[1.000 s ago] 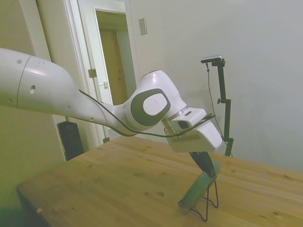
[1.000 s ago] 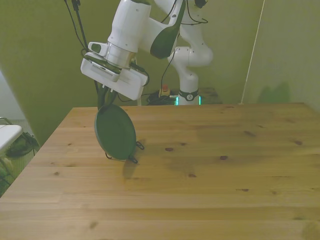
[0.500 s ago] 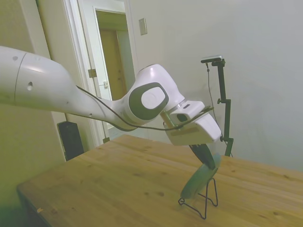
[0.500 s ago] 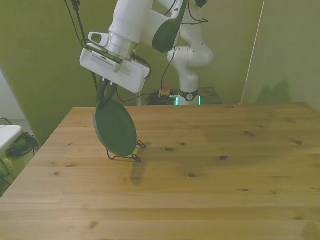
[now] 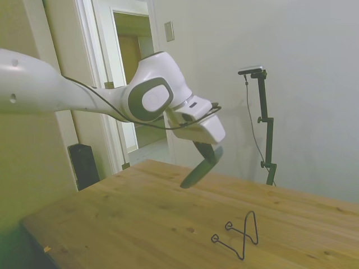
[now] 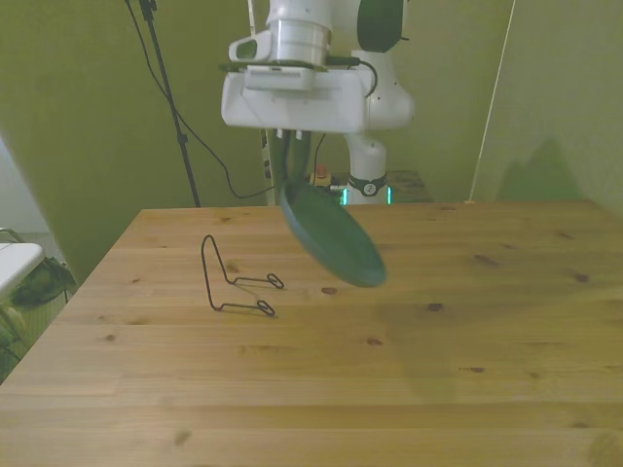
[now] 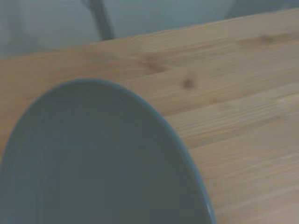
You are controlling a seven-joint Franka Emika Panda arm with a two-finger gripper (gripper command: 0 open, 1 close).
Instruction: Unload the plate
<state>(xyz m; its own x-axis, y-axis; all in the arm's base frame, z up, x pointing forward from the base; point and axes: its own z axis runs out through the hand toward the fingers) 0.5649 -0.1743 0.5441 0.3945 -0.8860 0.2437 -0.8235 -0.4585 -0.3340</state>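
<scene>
Clamped on the upper rim of a small round shallow grey-green plate (image 6: 333,233) with a smooth raised edge: the dark two-finger gripper (image 6: 291,167) under the white boxy wrist of the white Franka arm (image 5: 67,98). Held in the air, clear of the pale wooden plank table (image 6: 409,389), tilted, with the gripped rim high and the free rim sloping down toward the front view's right. Seen nearly edge-on in the side view (image 5: 197,171), as a thin slanted sliver hanging below the gripper (image 5: 206,150), well above the tabletop (image 5: 140,218). Standing bare on the wood, apart from the plate: a thin black wire stand (image 6: 231,283), toward the front view's left of the plate, with an upright loop and two small curled feet. In the side view the same wire stand (image 5: 242,235) sits near the table's close edge, below and to that picture's right of the raised plate. Filling much of the wrist view: the plate's smooth inner face (image 7: 93,163), blurred, with knotted wood planks (image 7: 233,116) beyond its curved rim. Behind the table in the front view, a plain greenish wall (image 6: 88,107); in the side view, a white door frame (image 5: 101,67) and an open doorway.
</scene>
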